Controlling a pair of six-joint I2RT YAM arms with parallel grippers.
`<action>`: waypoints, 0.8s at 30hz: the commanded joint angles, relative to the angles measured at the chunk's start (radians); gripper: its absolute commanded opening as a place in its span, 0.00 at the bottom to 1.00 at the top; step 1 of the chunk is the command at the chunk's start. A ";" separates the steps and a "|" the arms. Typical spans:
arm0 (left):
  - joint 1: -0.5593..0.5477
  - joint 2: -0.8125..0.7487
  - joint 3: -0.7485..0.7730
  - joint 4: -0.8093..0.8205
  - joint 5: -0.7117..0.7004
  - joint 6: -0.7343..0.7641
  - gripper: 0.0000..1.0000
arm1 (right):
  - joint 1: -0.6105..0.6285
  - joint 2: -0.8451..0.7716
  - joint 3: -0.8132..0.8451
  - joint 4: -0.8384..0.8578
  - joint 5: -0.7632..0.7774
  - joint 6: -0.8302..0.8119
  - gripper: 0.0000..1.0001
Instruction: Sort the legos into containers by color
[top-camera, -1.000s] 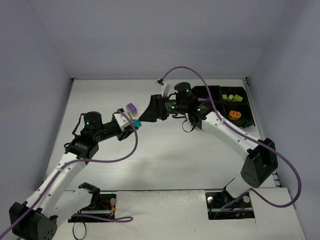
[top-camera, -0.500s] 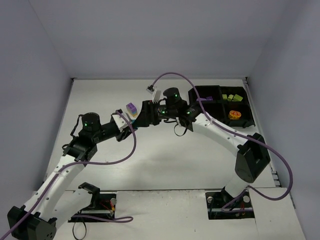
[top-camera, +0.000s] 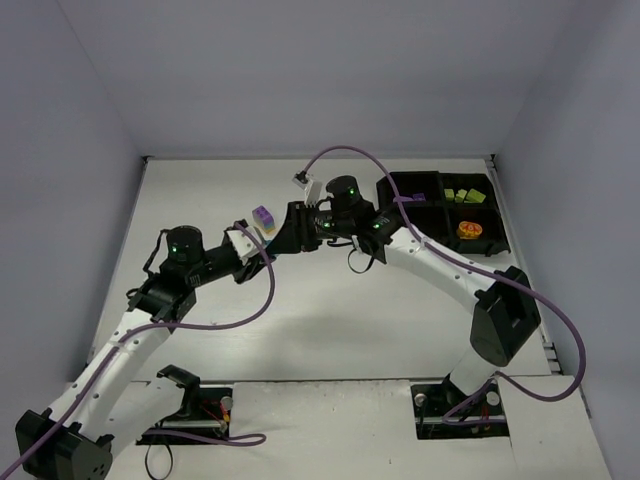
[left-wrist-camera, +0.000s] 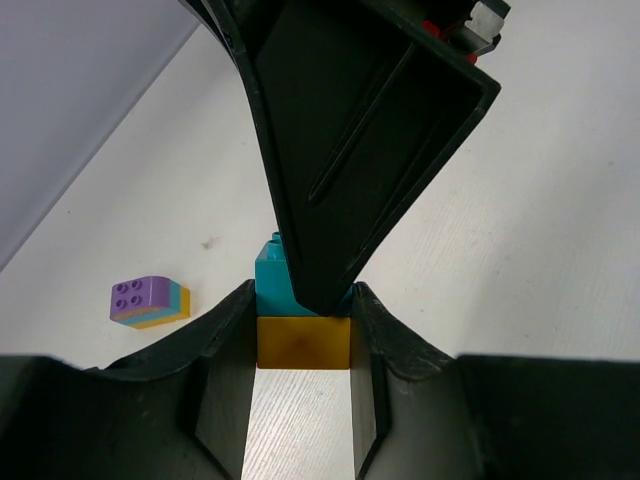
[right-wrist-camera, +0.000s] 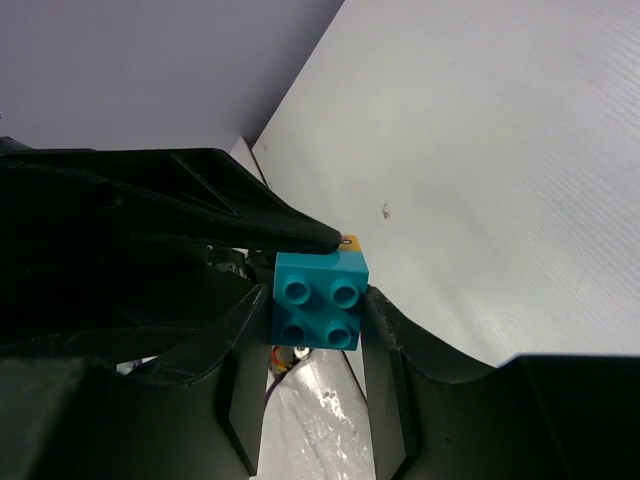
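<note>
Two joined legos hang in mid-air between the arms. My left gripper is shut on the orange brick. The cyan brick is stuck to it, and my right gripper is shut on that brick, both fingers against its sides. In the top view the left gripper and right gripper meet tip to tip left of centre. A small purple-cyan-orange stack lies on the table just behind them, also in the left wrist view. The black tray holds green bricks and an orange one.
The tray sits at the far right corner against the right wall. Purple cables loop from both arms over the middle of the table. The far wall runs close behind the stack.
The right arm moved a little left to the left gripper. Its jaws closed onto the cyan brick. The left arm held still with its bricks.
</note>
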 joint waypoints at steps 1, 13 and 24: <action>-0.003 0.014 0.006 0.004 0.022 -0.008 0.02 | -0.062 -0.075 0.014 0.021 0.005 -0.057 0.00; -0.003 0.060 -0.011 0.015 0.024 -0.022 0.02 | -0.335 -0.137 -0.003 -0.119 0.011 -0.171 0.00; -0.006 0.048 -0.005 0.032 0.027 -0.060 0.02 | -0.480 -0.080 0.029 -0.304 0.603 -0.329 0.00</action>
